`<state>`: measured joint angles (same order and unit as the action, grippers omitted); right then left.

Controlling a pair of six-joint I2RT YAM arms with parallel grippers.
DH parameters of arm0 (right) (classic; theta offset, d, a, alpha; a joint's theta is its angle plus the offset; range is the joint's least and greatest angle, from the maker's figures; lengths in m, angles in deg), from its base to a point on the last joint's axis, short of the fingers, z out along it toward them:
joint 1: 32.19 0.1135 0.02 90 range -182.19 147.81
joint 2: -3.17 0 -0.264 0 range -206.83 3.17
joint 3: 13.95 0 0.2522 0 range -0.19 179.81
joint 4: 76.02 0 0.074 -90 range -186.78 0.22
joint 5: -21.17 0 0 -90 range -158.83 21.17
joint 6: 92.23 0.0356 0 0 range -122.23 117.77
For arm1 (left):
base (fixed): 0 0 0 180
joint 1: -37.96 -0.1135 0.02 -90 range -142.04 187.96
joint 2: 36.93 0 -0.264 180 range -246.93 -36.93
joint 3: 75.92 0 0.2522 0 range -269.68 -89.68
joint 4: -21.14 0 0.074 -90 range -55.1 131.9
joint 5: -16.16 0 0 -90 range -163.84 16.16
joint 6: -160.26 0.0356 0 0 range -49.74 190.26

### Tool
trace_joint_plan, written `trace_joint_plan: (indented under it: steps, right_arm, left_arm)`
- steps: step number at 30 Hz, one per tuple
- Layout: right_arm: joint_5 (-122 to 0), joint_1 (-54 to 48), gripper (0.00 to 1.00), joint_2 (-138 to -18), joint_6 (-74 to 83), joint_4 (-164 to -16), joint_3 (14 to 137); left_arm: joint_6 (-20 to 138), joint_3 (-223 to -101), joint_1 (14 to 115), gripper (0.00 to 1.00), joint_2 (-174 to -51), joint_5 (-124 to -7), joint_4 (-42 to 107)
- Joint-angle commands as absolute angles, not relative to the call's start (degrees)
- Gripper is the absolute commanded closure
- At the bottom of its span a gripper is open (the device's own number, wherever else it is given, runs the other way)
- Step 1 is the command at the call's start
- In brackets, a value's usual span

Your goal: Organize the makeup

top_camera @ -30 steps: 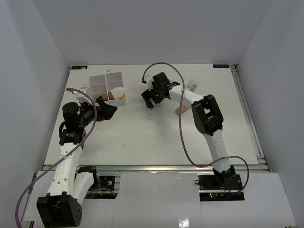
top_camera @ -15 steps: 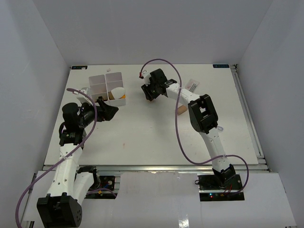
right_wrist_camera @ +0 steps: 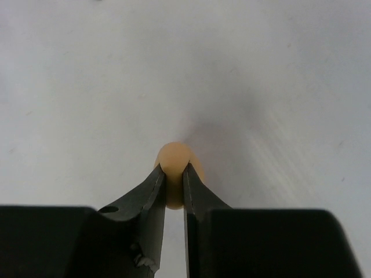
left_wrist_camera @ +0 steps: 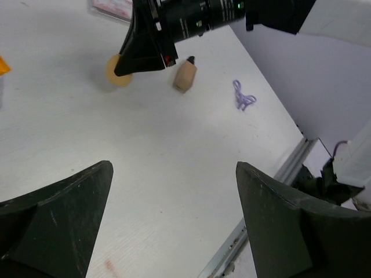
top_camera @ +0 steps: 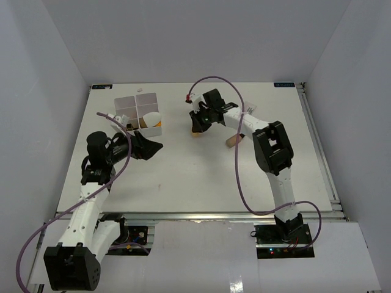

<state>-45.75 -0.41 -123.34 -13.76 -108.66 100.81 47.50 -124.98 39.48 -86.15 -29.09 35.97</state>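
Observation:
My right gripper (right_wrist_camera: 174, 175) is shut on a beige egg-shaped sponge (right_wrist_camera: 177, 156), which bulges out past its fingertips just above the white table. From above, that sponge (top_camera: 196, 133) sits under the right gripper (top_camera: 197, 127) near the table's middle back. A tan black-capped bottle (top_camera: 233, 141) lies to its right, also in the left wrist view (left_wrist_camera: 185, 75). Clear flat packets (top_camera: 247, 110) lie behind the bottle. An orange white-capped tube (top_camera: 154, 119) rests in the white compartmented box (top_camera: 130, 104). My left gripper (top_camera: 150, 148) hangs open and empty in front of the box, its jaws wide (left_wrist_camera: 174, 223).
A loose purple cable (left_wrist_camera: 244, 101) lies on the table right of the bottle. The right arm's purple cable (top_camera: 211, 80) arcs over the back of the table. The metal rail of the table's near edge (left_wrist_camera: 261, 220) runs well away from my left gripper.
My right gripper has gone from open to shut on the sponge, shifting slightly as it closed. My left gripper has moved a little to the right, still open.

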Motion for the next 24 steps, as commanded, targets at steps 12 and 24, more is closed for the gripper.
trace_joint_plan:
  steps: [12,24]
  right_arm:
    - [2.1,-10.6,0.91,-89.2,-3.6,-97.1,70.4]
    - [7.5,-10.6,0.89,-84.3,-2.7,-93.5,65.3]
  left_arm:
    - [42.7,-126.9,65.9,0.02,-95.1,-41.5,20.6]
    - [42.4,-135.7,74.2,0.16,-109.5,-45.7,18.8]
